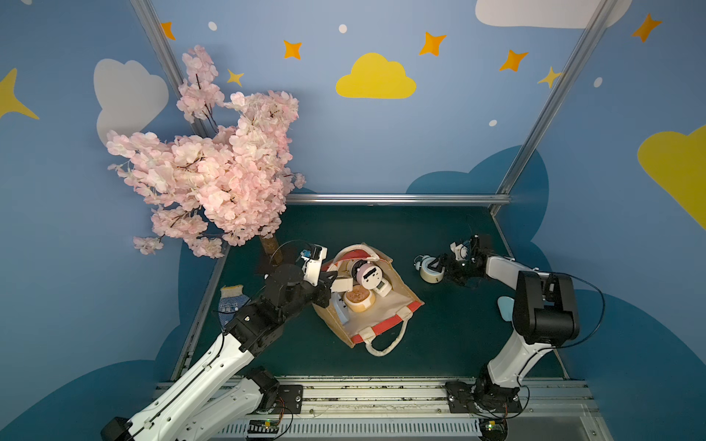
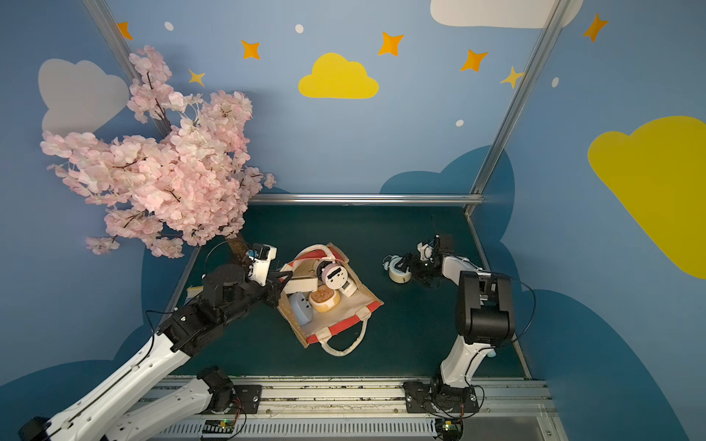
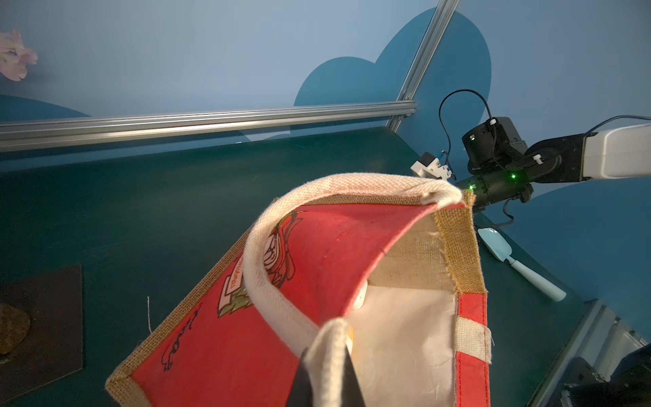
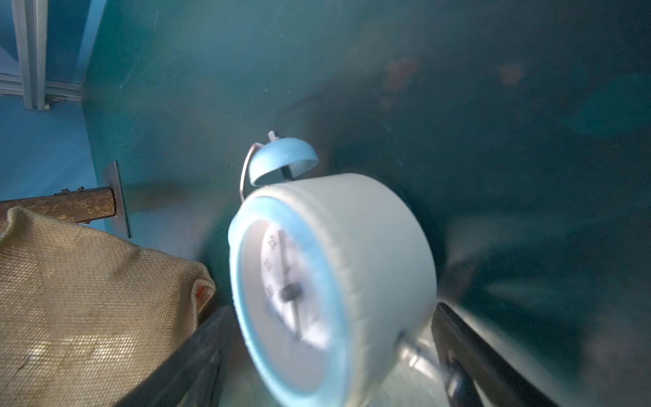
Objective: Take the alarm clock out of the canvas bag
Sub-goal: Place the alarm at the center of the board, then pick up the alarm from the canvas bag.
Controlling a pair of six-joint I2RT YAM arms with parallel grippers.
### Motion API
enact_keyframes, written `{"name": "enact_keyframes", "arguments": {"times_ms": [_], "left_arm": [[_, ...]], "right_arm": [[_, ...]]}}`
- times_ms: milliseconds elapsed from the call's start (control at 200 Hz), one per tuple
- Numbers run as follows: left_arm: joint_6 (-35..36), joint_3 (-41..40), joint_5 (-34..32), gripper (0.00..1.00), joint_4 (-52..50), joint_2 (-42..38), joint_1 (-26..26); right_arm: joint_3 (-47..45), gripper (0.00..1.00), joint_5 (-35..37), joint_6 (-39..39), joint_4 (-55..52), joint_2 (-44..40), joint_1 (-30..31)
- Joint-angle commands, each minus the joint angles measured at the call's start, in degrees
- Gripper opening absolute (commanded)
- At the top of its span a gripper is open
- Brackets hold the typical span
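Top views: boxy canvas bag (image 1: 384, 315) mid-bench, mouth open upward; cream lining, red faces, tan burlap sides. Loose handle (image 1: 386, 345), thick cream webbing, flops toward the near edge. Inside: round white gadget (image 1: 371, 275) with dark display strip, tan round tub (image 1: 358, 298), pale blue lump (image 2: 300, 308) half hidden. Left gripper (image 1: 331, 278) pressed together on the held handle (image 1: 355, 249) at the bag's left side, tips buried in fabric. Alarm clock (image 1: 431, 270) is out of the bag, on the green mat (image 1: 439, 343) between bag and the bench's right edge, tilted; too small for detail. Right gripper (image 1: 442, 265) straddles it. Pink fabric blossom tree (image 1: 214, 172) at the far left corner; knit glove (image 1: 231, 301) by the left edge, part hidden by the arm.

Left wrist: dark fingers (image 3: 352, 384) pinch woven cream webbing; the red printed face bows up and blocks the clock. Pale blue spatula (image 3: 521, 267) near the right edge.

Right wrist: motion-blurred. Alarm clock (image 4: 352, 239) is a smooth off-white drum, white dial, one dome bell (image 4: 281, 160) showing. Fingers (image 4: 197, 352) spread wide either side; gap on the dial side, far-side contact unclear. Coarse burlap of the bag just beside.
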Motion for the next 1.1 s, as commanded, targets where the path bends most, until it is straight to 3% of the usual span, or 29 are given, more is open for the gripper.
{"name": "enact_keyframes", "arguments": {"times_ms": [0,195,516,876,1091], "left_arm": [[0.73,0.02,1.42,0.04,3.04,-1.32,-0.04],[1.13,-0.23,1.07,0.04,2.82,-1.91,-0.02],[2.97,-1.89,0.56,0.04,2.79,-3.19,-1.71],[4.34,-3.17,0.54,0.05,3.99,-4.03,-4.12],[4.3,-1.79,0.58,0.05,1.65,-2.95,-4.14]], "right_arm": [[-0.75,0.88,2.05,-1.21,-2.94,-2.44,-0.94],[-3.23,0.88,7.95,-0.72,-4.39,-8.79,-1.29],[-12.57,0.87,13.43,-3.31,3.29,-35.96,7.03],[-19.96,0.79,18.05,-13.65,6.23,-60.27,25.11],[-18.73,0.76,20.77,-22.31,4.39,-63.77,40.34]]}}
